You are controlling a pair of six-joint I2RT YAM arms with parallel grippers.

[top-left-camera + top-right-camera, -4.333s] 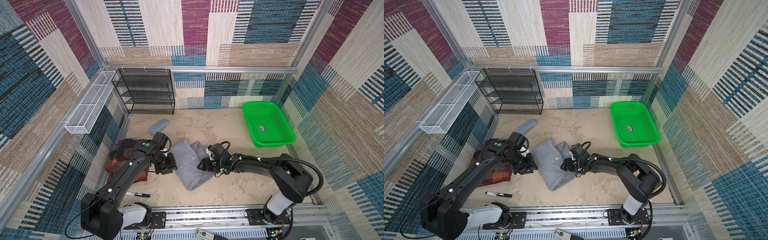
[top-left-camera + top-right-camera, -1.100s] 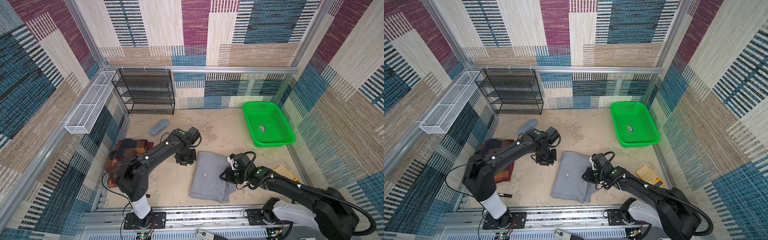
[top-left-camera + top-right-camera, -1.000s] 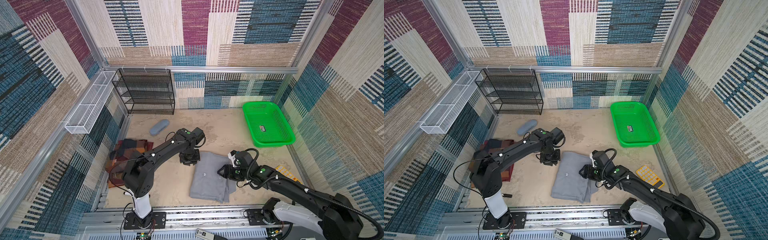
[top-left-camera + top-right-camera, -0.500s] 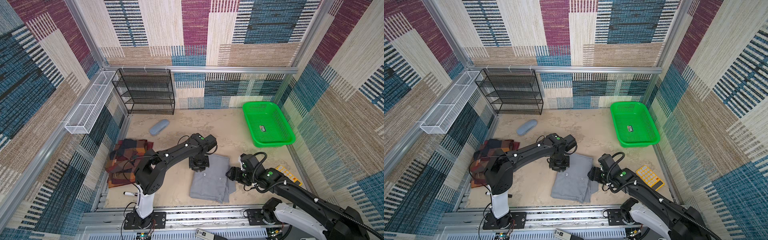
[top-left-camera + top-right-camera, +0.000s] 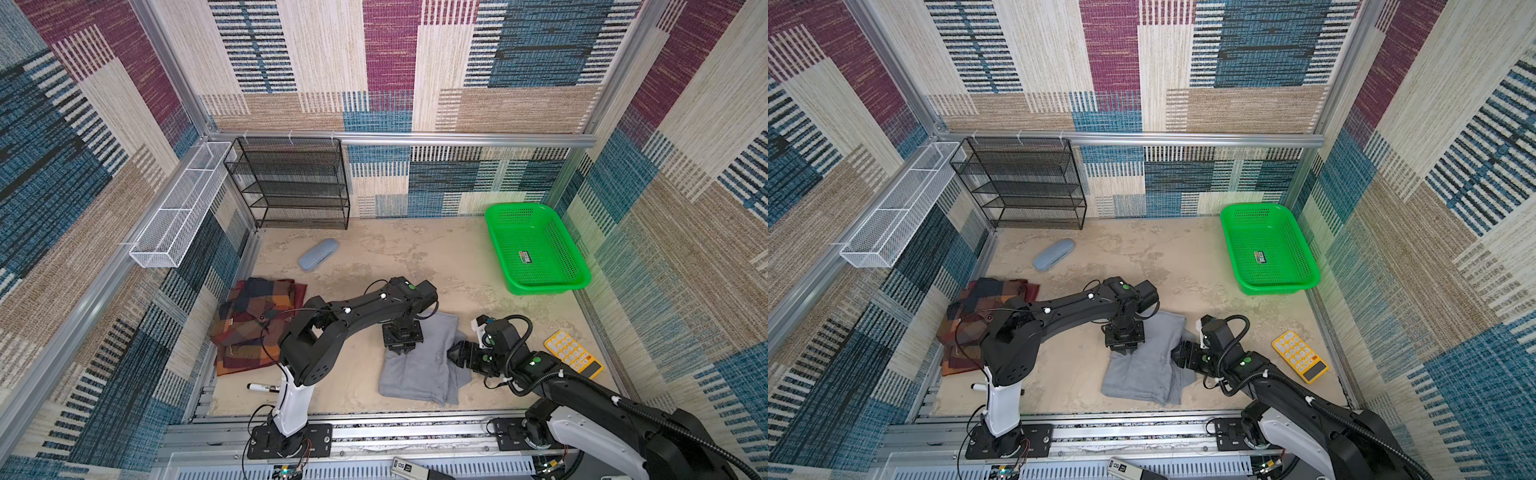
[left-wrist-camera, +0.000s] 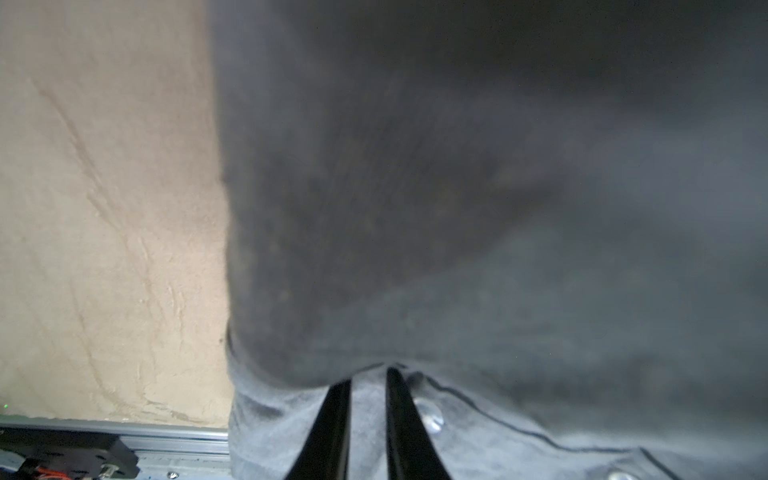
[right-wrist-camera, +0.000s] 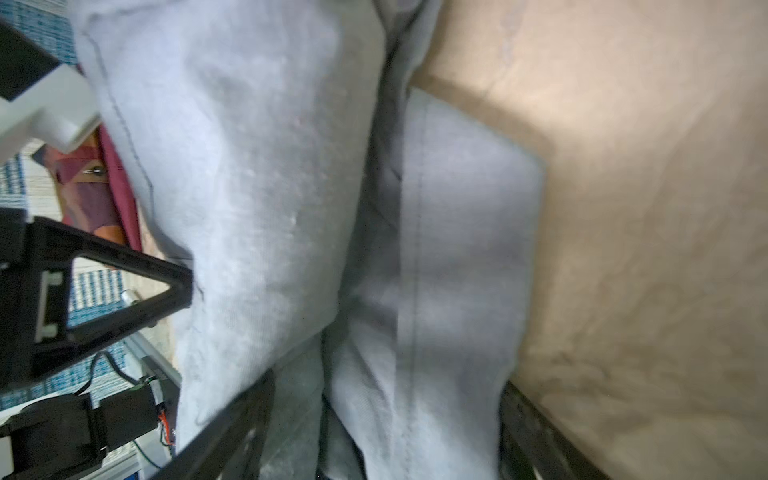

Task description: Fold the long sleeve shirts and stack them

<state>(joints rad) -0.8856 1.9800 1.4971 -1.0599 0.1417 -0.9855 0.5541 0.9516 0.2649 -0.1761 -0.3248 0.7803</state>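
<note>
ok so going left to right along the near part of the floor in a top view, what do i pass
patchwork plaid cloth shirt in maroon, orange and navy → plain grey folded cloth shirt → flat yellow rectangular calculator

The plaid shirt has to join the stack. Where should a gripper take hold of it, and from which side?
Probably grip the plaid shirt at its edge facing the table's middle, coming from above on that side. It lies flat in loose layers, its opposite side close to the left wall; that edge has bare table beside it.
</note>
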